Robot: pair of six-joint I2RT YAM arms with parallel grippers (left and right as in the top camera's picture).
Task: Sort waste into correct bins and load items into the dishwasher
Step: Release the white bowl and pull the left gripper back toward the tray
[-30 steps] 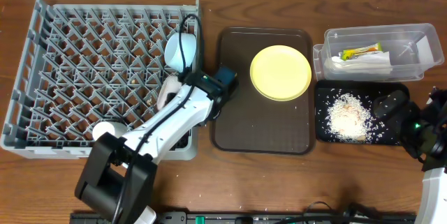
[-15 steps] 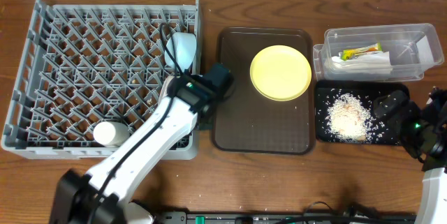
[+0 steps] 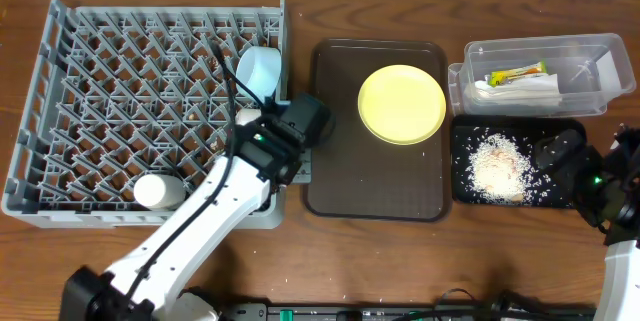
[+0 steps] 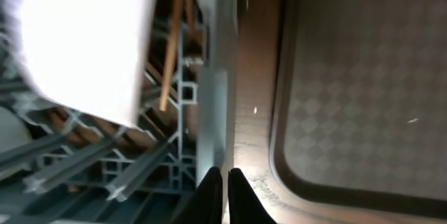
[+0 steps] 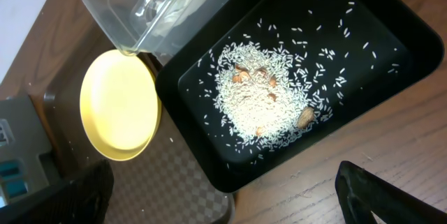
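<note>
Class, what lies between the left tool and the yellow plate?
In the overhead view, only a bare stretch of the dark brown serving tray lies between the left tool and the yellow plate.

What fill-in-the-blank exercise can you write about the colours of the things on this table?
1. The plate on the brown serving tray is ____.
2. The shallow tray under the rice is ____.
3. The bowl at the right edge of the grey rack is light ____.
Missing words: yellow, black, blue.
</note>
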